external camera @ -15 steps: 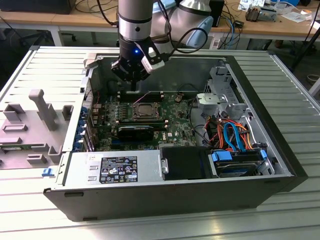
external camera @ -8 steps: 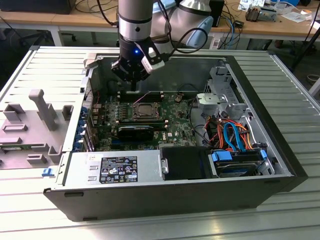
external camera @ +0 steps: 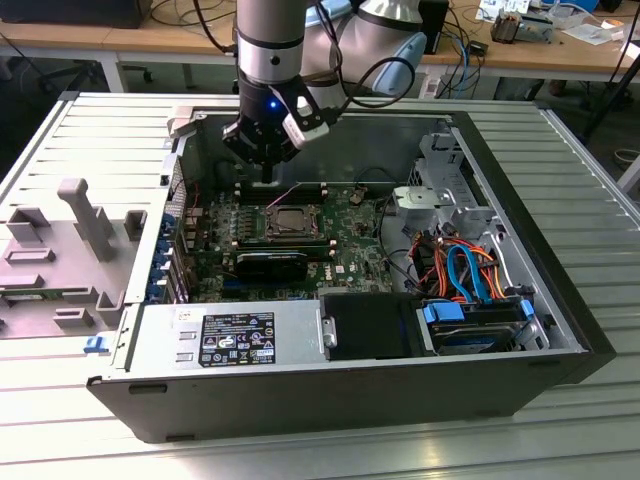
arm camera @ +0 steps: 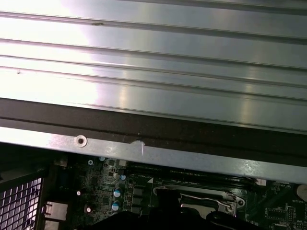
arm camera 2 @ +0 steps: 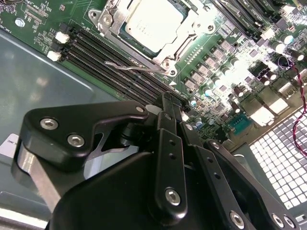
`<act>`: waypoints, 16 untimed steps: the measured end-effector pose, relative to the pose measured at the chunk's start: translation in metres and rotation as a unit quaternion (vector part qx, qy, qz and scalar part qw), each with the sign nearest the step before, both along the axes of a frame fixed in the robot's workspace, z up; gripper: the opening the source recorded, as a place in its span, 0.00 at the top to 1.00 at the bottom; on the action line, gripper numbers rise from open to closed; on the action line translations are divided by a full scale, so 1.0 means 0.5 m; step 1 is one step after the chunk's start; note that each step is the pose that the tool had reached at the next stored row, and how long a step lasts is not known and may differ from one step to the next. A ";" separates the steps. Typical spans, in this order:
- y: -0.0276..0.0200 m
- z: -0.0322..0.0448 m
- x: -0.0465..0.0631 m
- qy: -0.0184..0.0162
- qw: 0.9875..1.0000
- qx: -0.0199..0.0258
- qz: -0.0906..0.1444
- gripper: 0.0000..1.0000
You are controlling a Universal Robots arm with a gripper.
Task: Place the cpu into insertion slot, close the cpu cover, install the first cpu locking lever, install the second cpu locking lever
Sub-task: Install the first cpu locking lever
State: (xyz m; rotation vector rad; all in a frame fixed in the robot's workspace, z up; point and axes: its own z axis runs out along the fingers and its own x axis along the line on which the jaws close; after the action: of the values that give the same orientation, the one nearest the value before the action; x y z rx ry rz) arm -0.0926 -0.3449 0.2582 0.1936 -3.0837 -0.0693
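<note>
Cpu (arm camera 2: 152, 21), dull silver square, framed by cpu cover (arm camera 2: 178, 44).

Cpu (arm camera 2: 154, 21): dull silver-grey metal top, framed by the bright, glossy metal cover (arm camera 2: 189, 29). Gripper (arm camera 2: 173, 111): matt black with shiny steel screws. Board (external camera: 345, 255): green, semi-gloss; case (external camera: 330, 385) dark and matt, table (external camera: 590, 170) of ribbed, brushed metal.

No print can be made out. In the exterior view a black label (external camera: 238, 338) with white marks sits on the grey power supply box (external camera: 225, 340) at the near side of the computer case (external camera: 560, 350); its writing cannot be told.
</note>
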 end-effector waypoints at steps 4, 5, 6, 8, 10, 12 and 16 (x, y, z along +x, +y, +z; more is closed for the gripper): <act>0.0000 -0.001 0.000 0.000 1.000 0.000 0.000 0.89; 0.0000 -0.002 0.000 0.000 1.000 0.000 0.000 0.89; 0.0000 -0.002 0.000 0.000 1.000 0.000 0.000 0.89; 0.0000 -0.003 0.000 0.000 1.000 0.000 0.000 0.89; 0.0000 -0.004 0.000 0.000 1.000 0.000 0.000 0.89; 0.0000 -0.004 0.000 0.000 1.000 0.000 0.000 0.89; 0.0000 -0.007 0.000 0.000 1.000 0.000 0.000 0.89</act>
State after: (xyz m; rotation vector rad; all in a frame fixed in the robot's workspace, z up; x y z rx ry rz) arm -0.0926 -0.3449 0.2548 0.1936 -3.0837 -0.0692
